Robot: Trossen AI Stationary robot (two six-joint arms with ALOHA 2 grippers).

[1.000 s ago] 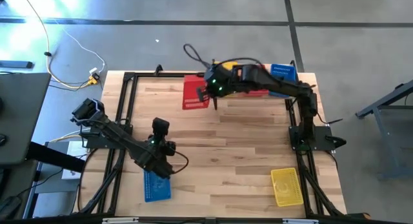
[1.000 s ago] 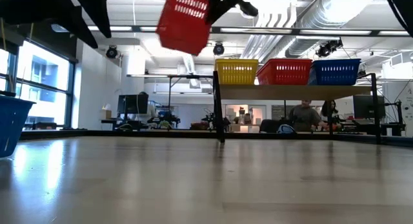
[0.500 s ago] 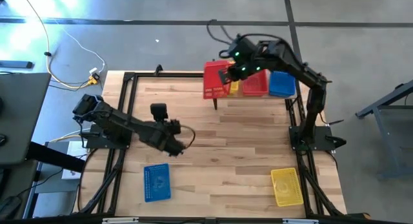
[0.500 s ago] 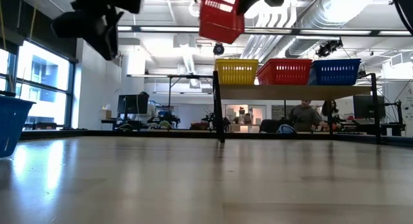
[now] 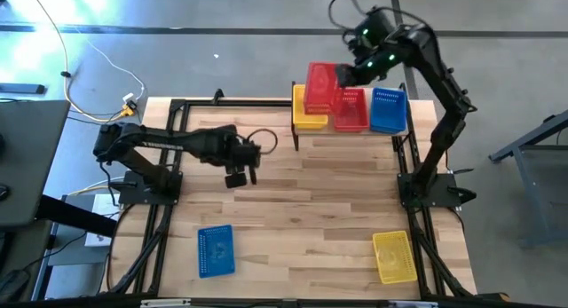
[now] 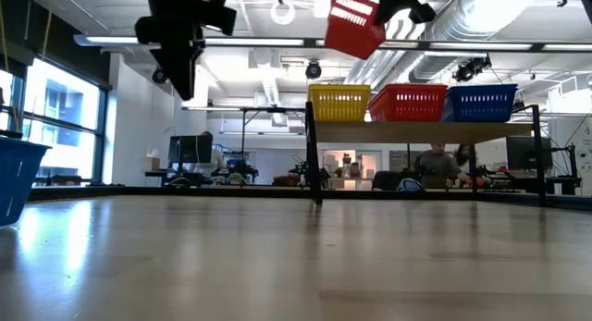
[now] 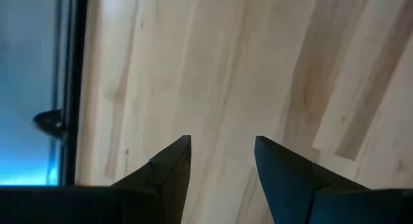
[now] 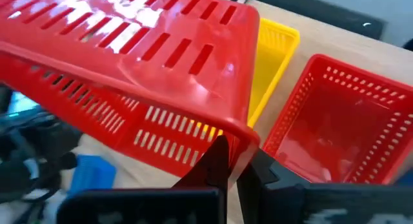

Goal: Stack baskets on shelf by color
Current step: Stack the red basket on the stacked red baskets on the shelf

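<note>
The right gripper (image 8: pixel 231 161) pinches the rim of a tilted red basket (image 5: pixel 320 83), held in the air above the shelf (image 6: pixel 421 131) at the desk's (image 5: pixel 293 201) far edge. On the shelf stand a yellow basket (image 6: pixel 339 103), a second red basket (image 6: pixel 408 103) and a blue basket (image 6: pixel 480 102). The left gripper (image 7: pixel 221 161) hangs over the desk's middle, fingers spread and empty. Another blue basket (image 5: pixel 215 249) lies near the near left corner, another yellow one (image 5: pixel 394 256) near the near right corner. No writing is readable.

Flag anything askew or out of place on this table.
Only the red basket is askew: it hangs tilted in the right end effector, above the shelf. The loose blue basket and yellow basket lie flat.
</note>
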